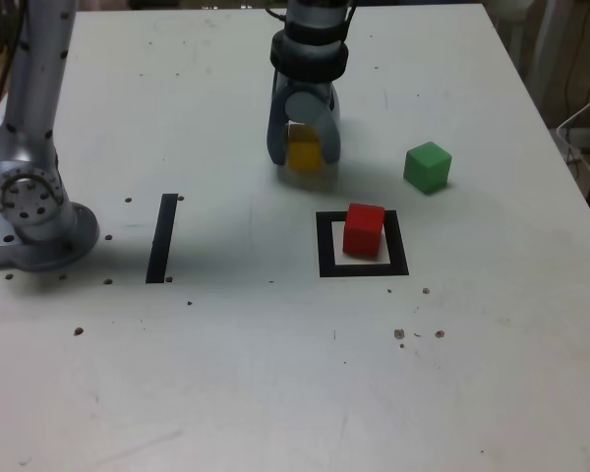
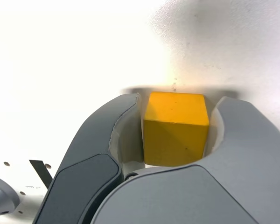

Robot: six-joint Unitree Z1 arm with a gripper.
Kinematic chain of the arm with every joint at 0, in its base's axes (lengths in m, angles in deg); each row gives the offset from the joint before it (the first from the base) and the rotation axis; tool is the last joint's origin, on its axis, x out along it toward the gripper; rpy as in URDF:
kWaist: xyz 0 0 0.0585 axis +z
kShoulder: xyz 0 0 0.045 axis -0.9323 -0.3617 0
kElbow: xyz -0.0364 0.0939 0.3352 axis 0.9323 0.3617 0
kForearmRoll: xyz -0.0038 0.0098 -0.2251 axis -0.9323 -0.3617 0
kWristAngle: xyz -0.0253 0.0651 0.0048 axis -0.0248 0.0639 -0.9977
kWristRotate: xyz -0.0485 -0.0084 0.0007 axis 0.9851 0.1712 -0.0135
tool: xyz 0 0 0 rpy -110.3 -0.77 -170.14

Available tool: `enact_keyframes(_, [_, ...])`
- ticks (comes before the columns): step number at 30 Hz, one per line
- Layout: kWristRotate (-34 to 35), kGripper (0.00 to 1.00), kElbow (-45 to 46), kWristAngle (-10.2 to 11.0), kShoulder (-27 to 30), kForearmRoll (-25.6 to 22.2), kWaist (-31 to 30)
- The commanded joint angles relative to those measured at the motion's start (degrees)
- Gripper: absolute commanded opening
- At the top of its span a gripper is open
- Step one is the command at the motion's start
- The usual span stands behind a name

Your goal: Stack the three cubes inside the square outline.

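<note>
Toward the counter's [image 1: 275, 374] far side, your end effector [image 1: 304, 152] has its jaws drawn in against both flanks of the yellow cube [image 2: 175, 128], which sits on the surface. Step in hand: second block's pickup. Red cube [image 1: 364, 229] already sits inside the square outline [image 1: 325, 246]; green cube [image 1: 428, 166] waits nearby. Next, lift clear and centre over red. Yellow block looks matte, sharp-edged.

No legible text, labels or numbers anywhere.
</note>
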Motion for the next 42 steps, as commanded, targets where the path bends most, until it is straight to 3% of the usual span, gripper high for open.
enact_keyframes(1, [0.11, 0.16, -0.13, 0.26, 0.6, 0.12, 0.08])
enact_keyframes(11, [1.65, 0.13, -1.78, 0.86, 3.15, -3.14, -2.37])
enact_keyframes(20, [7.76, 0.13, -4.81, -0.4, 6.04, -8.58, -12.03])
enact_keyframes(31, [14.48, 0.14, -9.17, -2.28, 5.27, -11.81, -21.54])
enact_keyframes(42, [19.45, 0.14, -13.47, -2.35, 3.08, -14.22, -28.06])
